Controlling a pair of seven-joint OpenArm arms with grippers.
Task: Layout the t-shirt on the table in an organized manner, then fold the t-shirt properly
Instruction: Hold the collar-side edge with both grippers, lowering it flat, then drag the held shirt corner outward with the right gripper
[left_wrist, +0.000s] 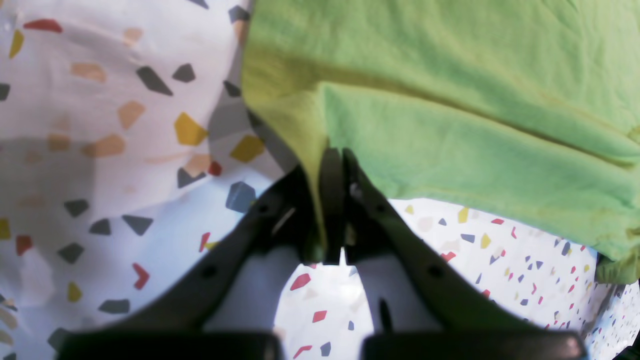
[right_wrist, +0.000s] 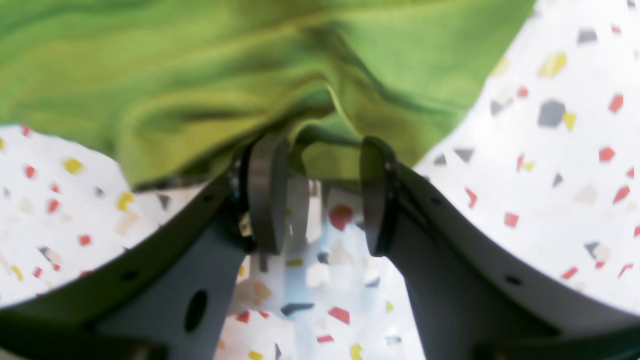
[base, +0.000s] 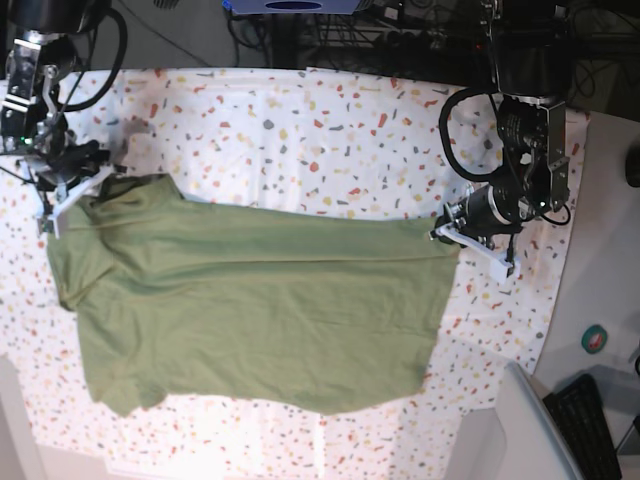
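Observation:
The olive-green t-shirt lies spread across the speckled table, wrinkled, with its lower hem curling near the front edge. On the right of the base view my left gripper is shut on a corner of the t-shirt, and the left wrist view shows the fabric pinched between the black fingers of that left gripper. At the far left my right gripper sits at the shirt's upper corner. In the right wrist view my right gripper is open, with a bunched fold of the t-shirt resting at its fingertips.
The table's right edge is close to my left arm. Beyond it lie a round object, a keyboard and a grey surface. Cables and stands crowd the back edge.

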